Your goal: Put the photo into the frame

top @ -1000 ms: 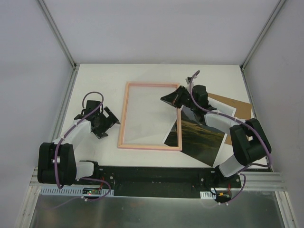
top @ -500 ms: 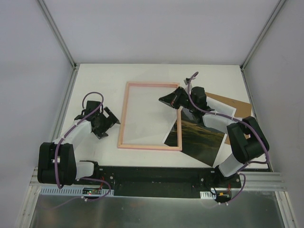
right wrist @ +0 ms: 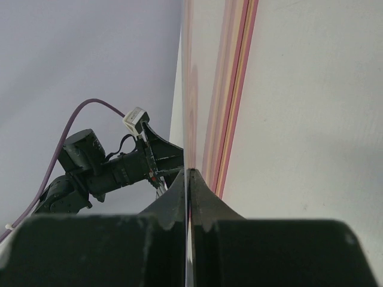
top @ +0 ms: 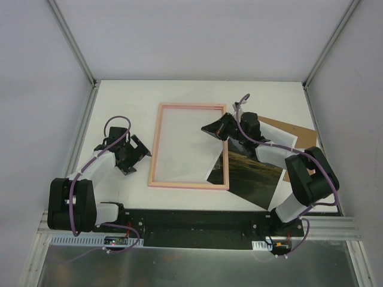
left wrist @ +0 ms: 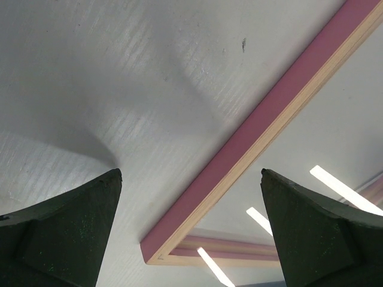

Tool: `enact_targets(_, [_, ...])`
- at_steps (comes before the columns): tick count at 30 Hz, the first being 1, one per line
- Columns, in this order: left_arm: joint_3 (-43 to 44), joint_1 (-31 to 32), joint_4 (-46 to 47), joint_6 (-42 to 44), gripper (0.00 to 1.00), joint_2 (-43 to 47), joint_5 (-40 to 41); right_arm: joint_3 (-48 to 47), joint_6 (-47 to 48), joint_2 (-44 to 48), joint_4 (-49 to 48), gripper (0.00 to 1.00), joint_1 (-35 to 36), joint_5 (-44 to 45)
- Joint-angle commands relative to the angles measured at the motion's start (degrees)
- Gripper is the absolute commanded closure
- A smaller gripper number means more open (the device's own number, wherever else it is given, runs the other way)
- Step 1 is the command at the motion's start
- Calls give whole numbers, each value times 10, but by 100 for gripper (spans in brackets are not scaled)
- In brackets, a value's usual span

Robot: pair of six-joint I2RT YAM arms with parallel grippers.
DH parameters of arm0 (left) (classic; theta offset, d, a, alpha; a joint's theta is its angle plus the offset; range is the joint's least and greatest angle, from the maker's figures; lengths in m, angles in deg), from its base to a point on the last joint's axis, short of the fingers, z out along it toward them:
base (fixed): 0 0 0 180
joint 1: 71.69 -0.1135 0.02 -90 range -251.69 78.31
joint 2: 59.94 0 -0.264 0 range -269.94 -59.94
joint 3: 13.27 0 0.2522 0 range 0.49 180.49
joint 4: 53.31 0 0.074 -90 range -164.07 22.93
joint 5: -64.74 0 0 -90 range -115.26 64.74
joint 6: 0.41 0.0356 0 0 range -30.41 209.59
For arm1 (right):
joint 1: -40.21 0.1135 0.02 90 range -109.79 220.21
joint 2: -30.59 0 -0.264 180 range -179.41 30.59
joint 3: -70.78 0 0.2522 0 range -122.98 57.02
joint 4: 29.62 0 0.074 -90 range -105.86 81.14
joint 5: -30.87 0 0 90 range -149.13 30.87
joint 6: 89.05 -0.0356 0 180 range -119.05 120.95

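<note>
My right gripper (top: 214, 127), pressed together, pinches a clear sheet edge-on right of centre — the print lies to the lower right, crossing the frame's (top: 154, 149) bottom-right corner. The frame, long axis top to bottom, lies beneath my grip. My left gripper (left wrist: 190, 173), spread, sits beside its left rail. My right wrist view shows the pinch.

Frame (top: 154, 147), photo (top: 252, 171), board (top: 303, 137) on table (top: 122, 98)

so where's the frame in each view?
Top external: the frame lies flat mid-table, between the arms.
Left wrist: the frame is a pink bar running diagonally, with a corner at bottom centre.
Right wrist: the frame shows as thin pink-peach stripes up the middle.
Shared landmark: the open left tool beside it.
</note>
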State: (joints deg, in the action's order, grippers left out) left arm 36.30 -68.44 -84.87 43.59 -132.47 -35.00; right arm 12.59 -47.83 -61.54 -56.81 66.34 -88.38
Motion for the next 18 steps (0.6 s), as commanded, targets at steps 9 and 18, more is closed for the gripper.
enact_targets(9, [-6,-3,3,-2,1,-2,10,17,12,35,-42,99,3,9])
enact_targets(18, [-3,-3,4,-2,1,-9,8,21,18,48,-34,99,2,15])
